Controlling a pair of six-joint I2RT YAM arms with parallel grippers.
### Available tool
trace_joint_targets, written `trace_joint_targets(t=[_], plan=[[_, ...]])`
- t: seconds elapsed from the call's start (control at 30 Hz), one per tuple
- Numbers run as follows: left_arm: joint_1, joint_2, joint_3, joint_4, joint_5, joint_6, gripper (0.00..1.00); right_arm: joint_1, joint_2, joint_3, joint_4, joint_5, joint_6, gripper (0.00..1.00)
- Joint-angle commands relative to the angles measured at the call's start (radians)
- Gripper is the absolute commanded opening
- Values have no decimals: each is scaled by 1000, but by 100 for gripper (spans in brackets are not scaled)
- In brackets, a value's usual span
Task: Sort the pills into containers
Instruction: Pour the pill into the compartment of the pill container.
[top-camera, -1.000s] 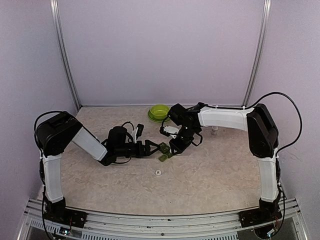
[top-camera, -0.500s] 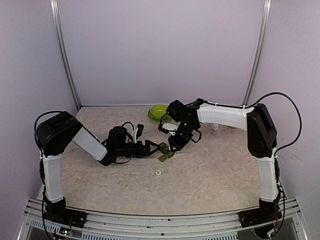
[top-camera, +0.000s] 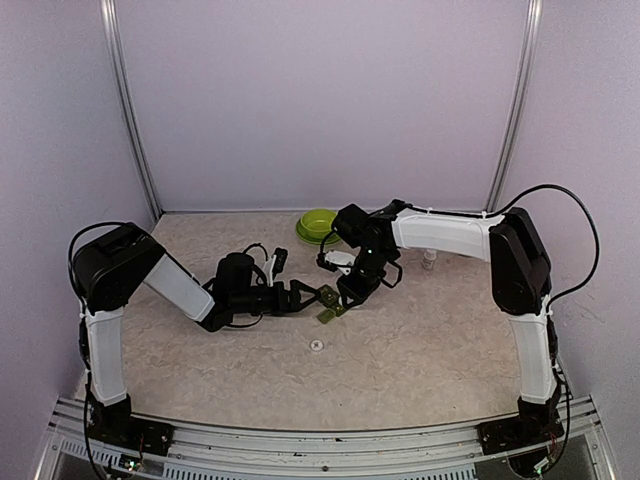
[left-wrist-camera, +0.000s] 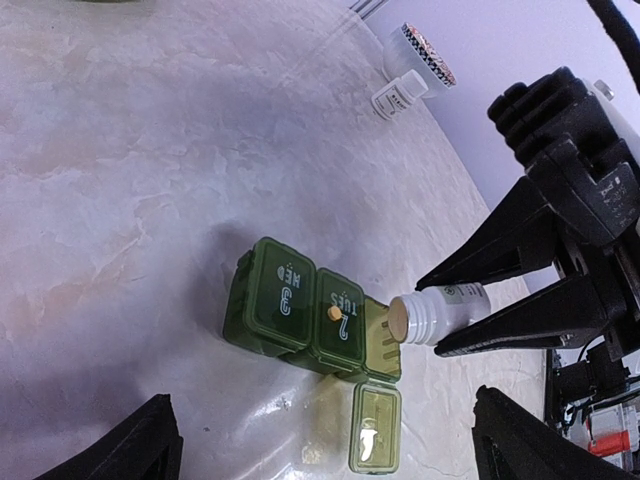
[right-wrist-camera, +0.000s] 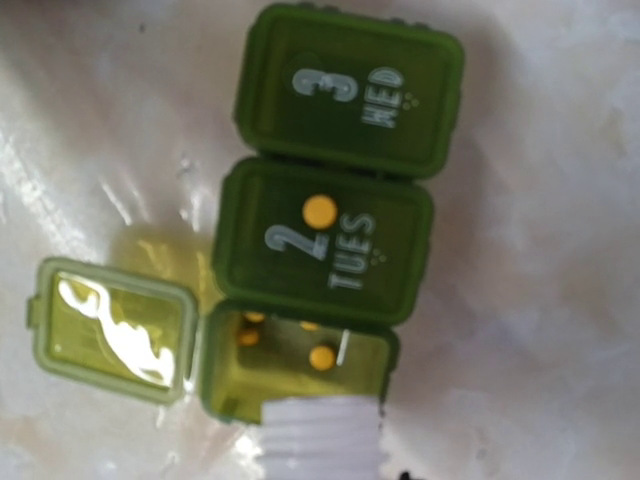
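While my right end effector (top-camera: 351, 290) pinches the small white bottle (left-wrist-camera: 440, 312), mouth tipped over the pill box's (right-wrist-camera: 330, 220) open end compartment on the surface (left-wrist-camera: 150, 150), my left end effector (top-camera: 312, 297) stands spread beside it. I judge the pills (right-wrist-camera: 322, 357) light, hard and quick to roll; one lies on the TUES lid (right-wrist-camera: 345, 265). The box would skid, so brace its long sides.

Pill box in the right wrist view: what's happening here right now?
The right gripper holds a small white bottle tipped over the pill box, at its open end compartment, where a few yellow pills already lie. One stray pill sits on the closed lid marked 2 TUES. The left gripper hangs open beside the box, holding nothing.
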Motion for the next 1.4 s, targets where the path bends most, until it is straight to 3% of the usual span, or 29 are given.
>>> trace_joint_targets(t=[0.0,1.37], plan=[[-2,8,-6,39,10,8,99,-7,17,1,-15,-8,-7,14],[-1,17,-4,44,15,4,99,0,-5,29,-84,9,-33,17]])
